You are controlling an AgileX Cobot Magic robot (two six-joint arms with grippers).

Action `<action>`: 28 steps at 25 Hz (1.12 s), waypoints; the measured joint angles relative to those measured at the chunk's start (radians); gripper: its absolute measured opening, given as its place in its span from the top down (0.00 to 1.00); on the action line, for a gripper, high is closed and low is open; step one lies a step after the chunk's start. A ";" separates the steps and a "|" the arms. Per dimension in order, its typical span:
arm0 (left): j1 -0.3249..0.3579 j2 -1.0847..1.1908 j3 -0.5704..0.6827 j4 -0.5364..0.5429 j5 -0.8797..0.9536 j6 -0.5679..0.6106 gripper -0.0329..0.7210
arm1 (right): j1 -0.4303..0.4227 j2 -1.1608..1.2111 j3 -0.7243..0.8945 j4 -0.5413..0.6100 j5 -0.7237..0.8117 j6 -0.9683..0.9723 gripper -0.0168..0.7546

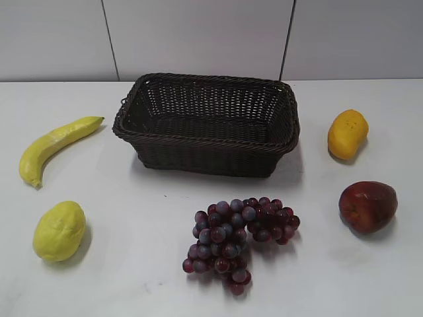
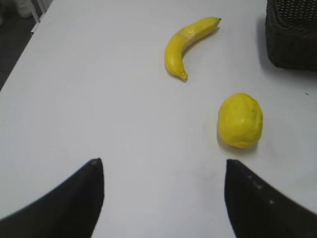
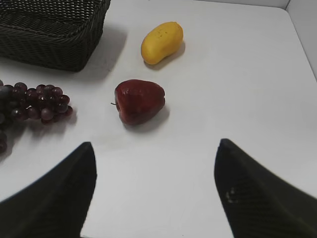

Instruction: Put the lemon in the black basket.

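A: From the exterior view, how far along are we?

B: Nothing is done yet. The lemon (image 1: 59, 230) lies on the worktop (image 1: 132, 277), well apart from the black basket (image 1: 207, 124), which holds nothing. No claw shows here.

A: And the left wrist view?

B: The left claw (image 2: 163, 198) is spread wide and holds nothing. The lemon (image 2: 240, 120) sits ahead of it, off to the right, close to the right finger's line. A banana (image 2: 187, 46) lies farther ahead; the basket's corner (image 2: 292, 34) is far right.

A: Right wrist view?

B: The right claw (image 3: 156, 191) is also wide and empty. A red apple (image 3: 139, 100) is ahead; no lemon is visible. Reach, grasp, carry and release all remain.
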 joint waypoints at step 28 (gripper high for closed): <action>-0.299 1.172 -0.299 -0.080 -0.233 -0.041 0.21 | 0.000 0.000 0.000 0.000 0.000 0.000 0.25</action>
